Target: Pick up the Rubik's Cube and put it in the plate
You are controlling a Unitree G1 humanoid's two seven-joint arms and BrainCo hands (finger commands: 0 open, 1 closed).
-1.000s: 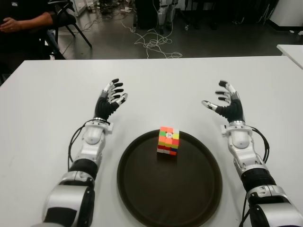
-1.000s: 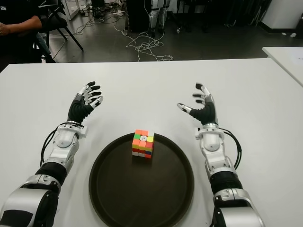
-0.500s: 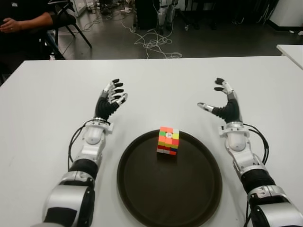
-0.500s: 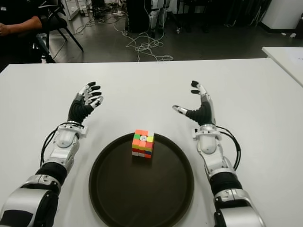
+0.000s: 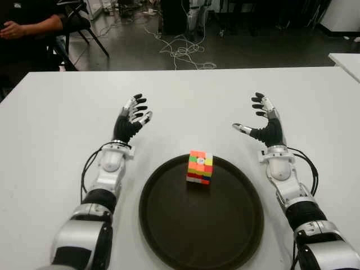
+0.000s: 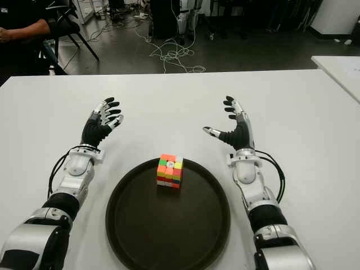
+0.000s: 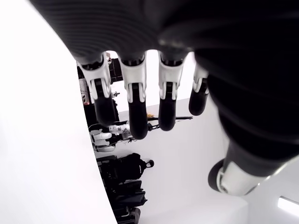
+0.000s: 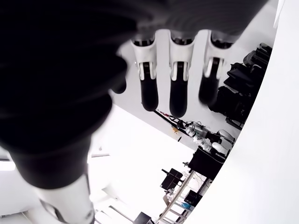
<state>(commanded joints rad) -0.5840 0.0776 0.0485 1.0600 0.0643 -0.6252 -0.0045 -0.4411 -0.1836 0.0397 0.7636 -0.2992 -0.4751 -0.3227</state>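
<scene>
The white table (image 5: 50,112) carries a dark round plate (image 5: 169,236) lying between and just nearer the robot than both hands. The Rubik's Cube (image 5: 200,167) already sits inside the plate near its far rim, so the task looks done. The left hand (image 5: 133,119) and right hand (image 5: 265,122) show spread fingers, holding nothing, beside the plate. Nothing stands in the way; a seated person (image 5: 28,25) shows beyond the table.

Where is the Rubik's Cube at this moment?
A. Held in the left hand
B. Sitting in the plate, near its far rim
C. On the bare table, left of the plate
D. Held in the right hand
B. The Rubik's Cube sits inside the dark plate near its far rim, while the left hand and right hand are both open and empty on either side.
</scene>
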